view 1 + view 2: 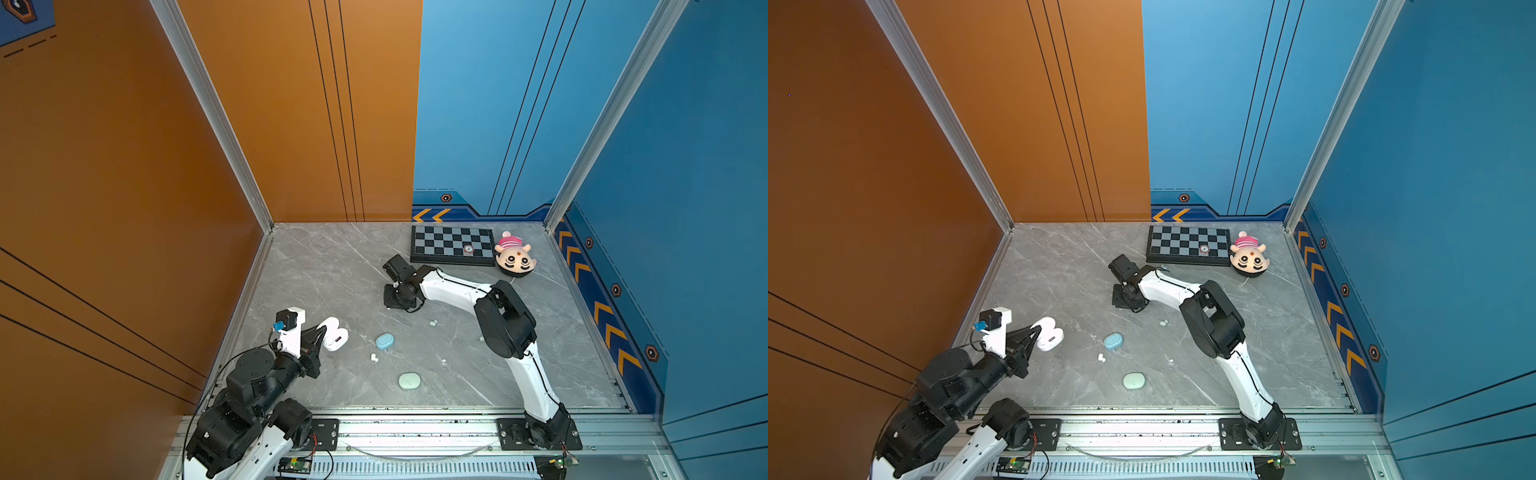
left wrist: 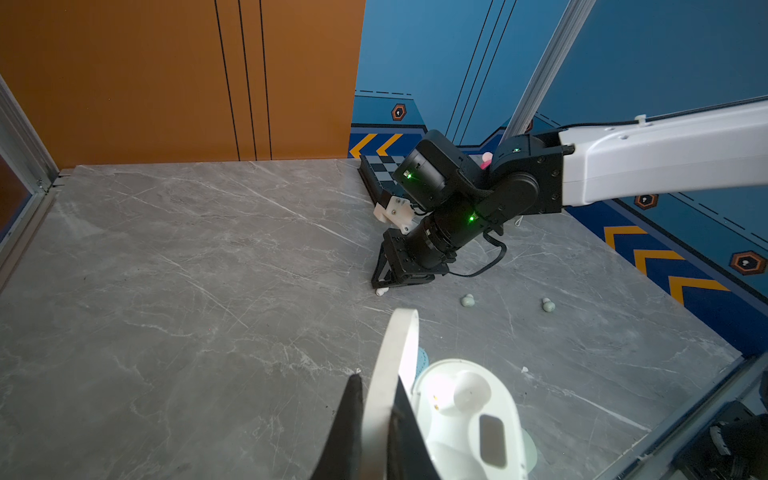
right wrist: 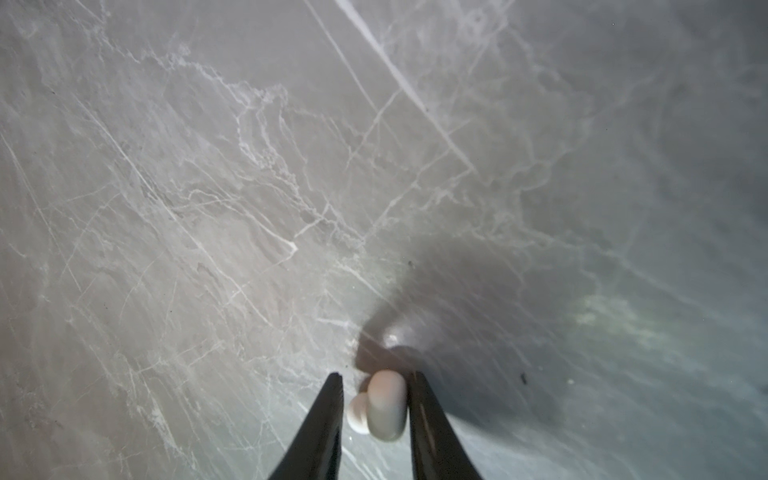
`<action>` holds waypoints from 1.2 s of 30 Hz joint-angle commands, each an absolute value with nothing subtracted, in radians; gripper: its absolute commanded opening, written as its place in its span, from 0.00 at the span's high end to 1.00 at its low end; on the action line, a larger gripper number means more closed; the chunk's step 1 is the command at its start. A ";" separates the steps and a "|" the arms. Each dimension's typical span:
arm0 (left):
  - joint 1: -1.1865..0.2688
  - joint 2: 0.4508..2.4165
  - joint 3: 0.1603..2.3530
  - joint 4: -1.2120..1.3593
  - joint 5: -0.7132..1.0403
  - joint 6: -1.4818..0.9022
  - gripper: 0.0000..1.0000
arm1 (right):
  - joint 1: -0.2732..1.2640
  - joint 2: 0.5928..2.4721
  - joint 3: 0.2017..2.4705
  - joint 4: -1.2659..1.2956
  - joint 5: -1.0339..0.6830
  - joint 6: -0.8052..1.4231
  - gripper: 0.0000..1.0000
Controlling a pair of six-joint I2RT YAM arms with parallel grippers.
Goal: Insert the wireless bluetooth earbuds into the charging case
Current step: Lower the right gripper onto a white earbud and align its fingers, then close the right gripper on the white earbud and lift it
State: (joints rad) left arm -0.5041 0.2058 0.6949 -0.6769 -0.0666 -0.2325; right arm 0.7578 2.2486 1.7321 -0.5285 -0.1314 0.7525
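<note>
Grey marble-look tabletop [image 1: 332, 270]. Orange wall [image 1: 124, 166] on L, blue wall [image 1: 498, 104] at back & R, alu posts [image 1: 215, 116] at the corners. Checkerboard [image 1: 452, 245] and plush toy [image 1: 514, 257] sit in the far corner, beyond R gripper. Hex badges [image 1: 446, 198] on blue trim, marks inside too small to read.

L gripper [image 2: 377, 386]: jaws tight on the raised lid [image 2: 399, 345] of the open white charging case [image 2: 465, 415].

Blue case [image 1: 385, 341], mint case [image 1: 409, 380] and a loose white bud [image 1: 374, 357] lie on the near side of R gripper.

R gripper [image 3: 376, 376]: tips down at the table, jaws narrow, white earbud [image 3: 386, 405] between 'em. One finger [image 3: 432, 428] touches it, the other v. close; can't tell if it's pinched. Mint buds [image 2: 467, 300] lie near R gripper.
</note>
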 commanded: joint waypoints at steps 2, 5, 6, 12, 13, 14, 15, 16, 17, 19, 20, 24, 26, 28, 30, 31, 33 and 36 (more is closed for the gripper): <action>-0.499 0.209 0.695 -0.650 -0.050 -0.236 1.00 | 0.764 2.306 1.773 -0.622 -0.068 0.710 0.73; -0.498 0.208 0.693 -0.650 -0.050 -0.235 1.00 | 0.771 2.323 1.790 -0.650 -0.052 0.694 0.75; -0.498 0.209 0.694 -0.650 -0.050 -0.235 1.00 | 0.773 2.328 1.790 -0.662 -0.044 0.690 0.75; -0.498 0.207 0.690 -0.650 -0.053 -0.232 1.00 | 0.780 2.341 1.831 -0.701 -0.006 0.664 0.80; -0.498 0.207 0.689 -0.649 -0.050 -0.232 1.00 | 0.780 2.339 1.833 -0.701 -0.005 0.657 0.81; -0.498 0.208 0.687 -0.647 -0.045 -0.230 1.00 | 0.781 2.336 1.837 -0.701 -0.008 0.652 0.83; -0.497 0.210 0.686 -0.645 -0.041 -0.229 1.00 | 0.782 2.335 1.842 -0.701 -0.012 0.645 0.84; -0.498 0.214 0.683 -0.644 -0.036 -0.226 1.00 | 0.783 2.332 1.852 -0.700 -0.018 0.634 0.85; -0.498 0.220 0.683 -0.639 -0.030 -0.222 1.00 | 0.783 2.327 1.858 -0.701 -0.020 0.621 0.86; -0.498 0.234 0.680 -0.628 -0.016 -0.211 1.00 | 0.785 2.307 1.872 -0.700 -0.033 0.600 0.87; -0.499 0.243 0.678 -0.620 -0.011 -0.204 1.00 | 0.785 2.295 1.878 -0.699 -0.038 0.591 0.88; -0.498 0.290 0.670 -0.565 0.005 -0.167 1.00 | 0.777 2.211 1.877 -0.686 -0.074 0.557 0.88; -0.499 0.324 0.668 -0.523 0.013 -0.142 1.00 | 0.771 2.148 1.861 -0.673 -0.116 0.538 0.89; -0.498 0.358 0.663 -0.475 0.018 -0.122 1.00 | 0.760 2.083 1.828 -0.654 -0.174 0.529 0.88; -0.498 0.390 0.658 -0.420 0.026 -0.106 1.00 | 0.745 1.993 1.770 -0.634 -0.240 0.530 0.88; -0.498 0.409 0.656 -0.388 0.031 -0.097 1.00 | 0.734 1.951 1.736 -0.621 -0.278 0.538 0.88; -0.499 0.443 0.653 -0.338 0.042 -0.084 1.00 | 0.716 1.867 1.667 -0.582 -0.341 0.556 0.88; -0.499 0.497 0.655 -0.269 0.065 -0.061 1.00 | 0.709 1.749 1.594 -0.554 -0.411 0.555 0.88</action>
State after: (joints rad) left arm -0.5041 0.4713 0.6636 -0.3962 0.0223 -0.1074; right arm 0.7158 1.8206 1.6508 -0.5915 -0.2977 0.5571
